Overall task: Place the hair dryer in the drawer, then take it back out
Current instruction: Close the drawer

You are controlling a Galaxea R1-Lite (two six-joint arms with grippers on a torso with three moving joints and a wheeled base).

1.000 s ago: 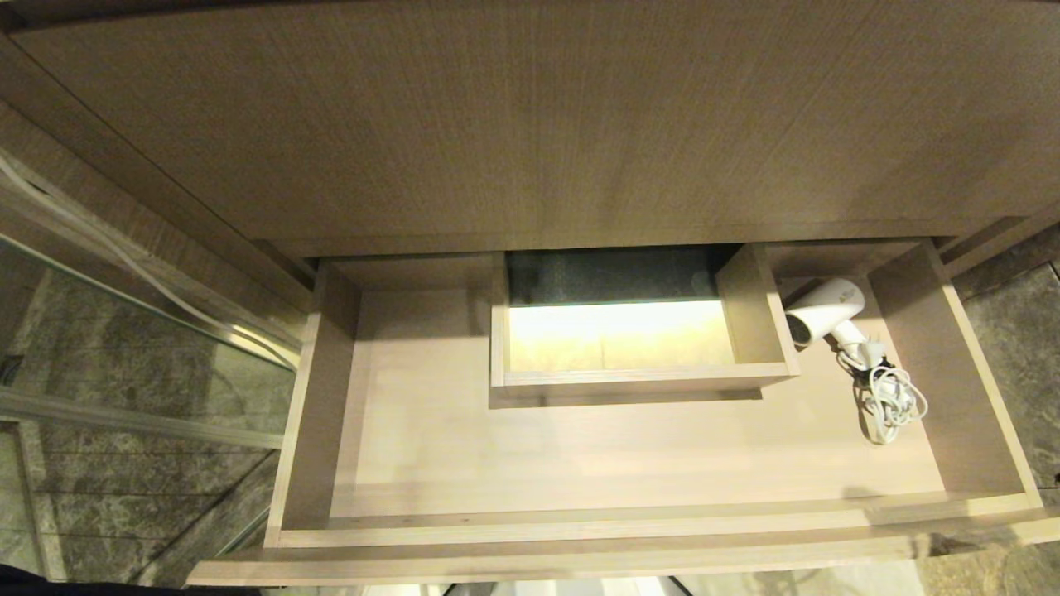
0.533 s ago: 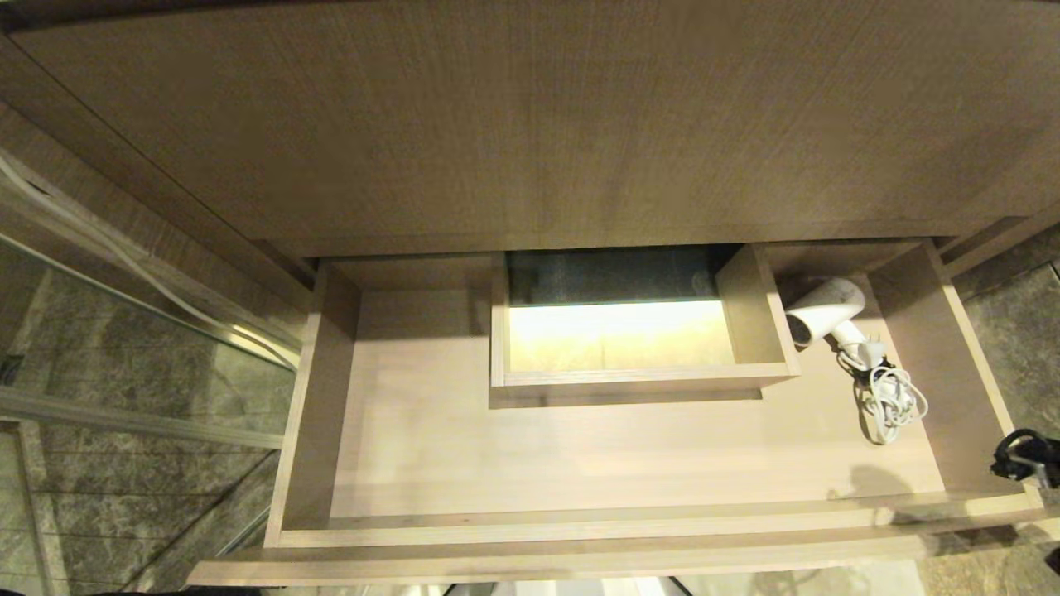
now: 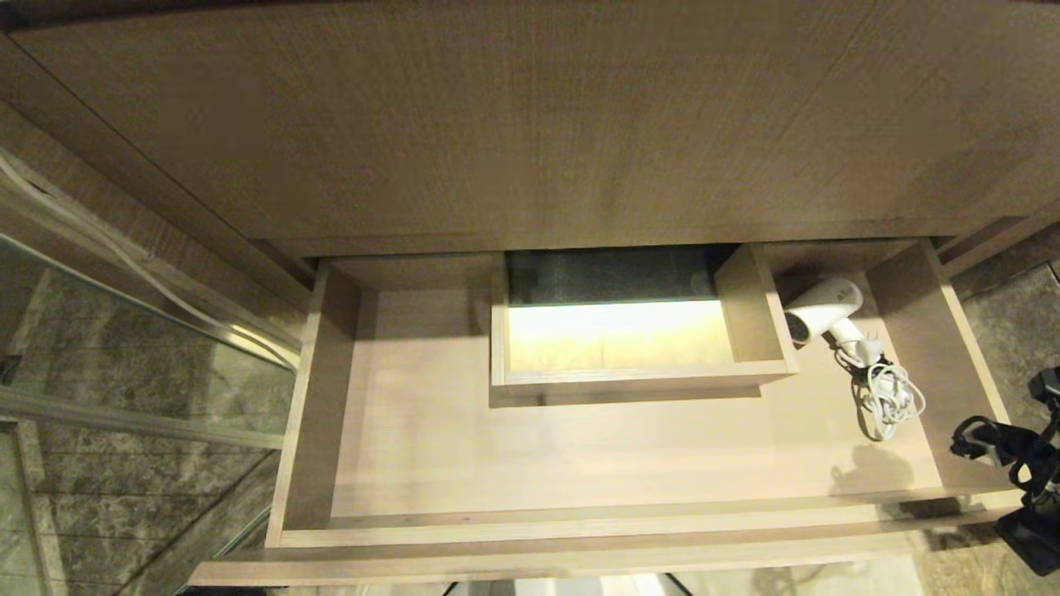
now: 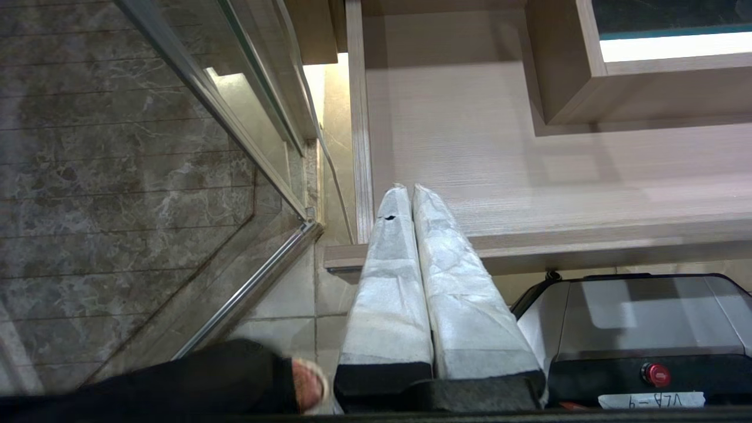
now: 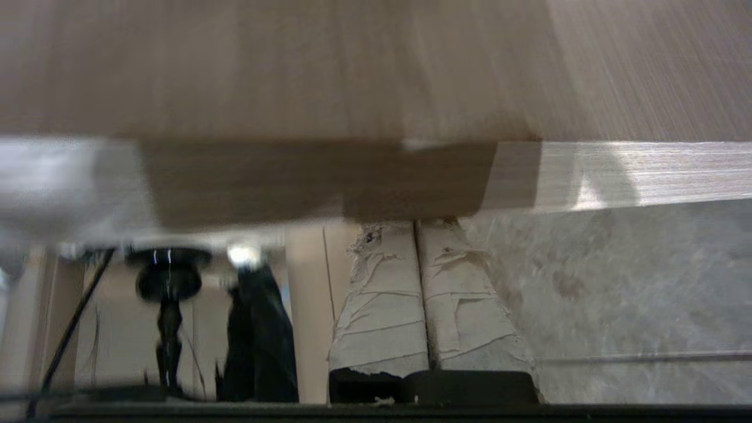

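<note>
Glass panel [image 3: 124,364]: I have it at nine o'clock in the head view, a metal-framed pane over grey marble floor, just beside the drawer's left wall.

Left gripper [image 4: 405,191]: parked low outside the drawer's left front corner; in its wrist view I see the two white-wrapped fingers [image 4: 388,282] pressed flat together, clenched on nothing, tips over the front rim.

Drawer [image 3: 580,530]: pulled wide open under the wood-grain cabinet front [image 3: 530,124], filling the middle of my head view.

Boxed hole [image 3: 749,310]: at twelve o'clock inside the drawer, a walled rectangle with a bright lit strip and a dark patch behind it.

Hair dryer [image 3: 824,308]: lying on the drawer floor at two o'clock, barrel just beside the box's right wall, handle angled toward the right wall.

Cord [image 3: 890,401]: loose white bundle on the floor in front of the handle, towards four o'clock.

Right gripper [image 5: 416,224]: the arm shows at four o'clock in the head view, by the drawer's right front corner, well apart from the dryer; its wrist view gives me both taped fingers [image 5: 385,305] closed tight together, empty, tips close under a wood edge.
</note>
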